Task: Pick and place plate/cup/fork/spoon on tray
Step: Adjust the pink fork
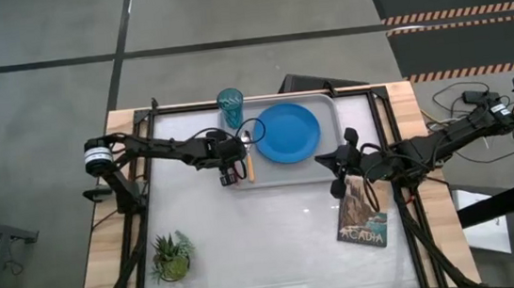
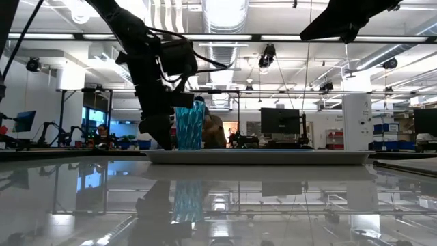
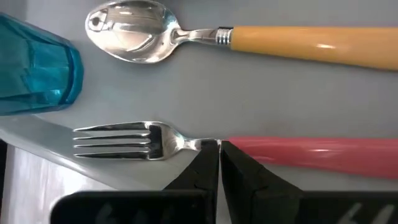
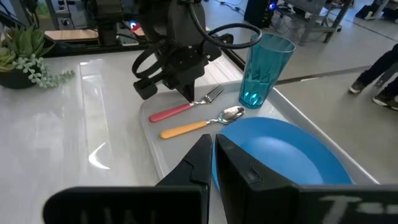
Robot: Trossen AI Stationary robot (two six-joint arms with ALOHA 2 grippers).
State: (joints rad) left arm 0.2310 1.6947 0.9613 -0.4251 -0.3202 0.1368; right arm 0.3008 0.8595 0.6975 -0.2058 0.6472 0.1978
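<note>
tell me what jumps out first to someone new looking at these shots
The bright blue plate fills the middle of the grey tray, with the teal cup at the tray's far left corner. The left gripper sits low over the pink fork, beside the orange spoon.

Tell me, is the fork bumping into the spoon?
Apart. The left wrist view shows a bare strip of grey tray between the fork and the spoon along their whole length.
</note>
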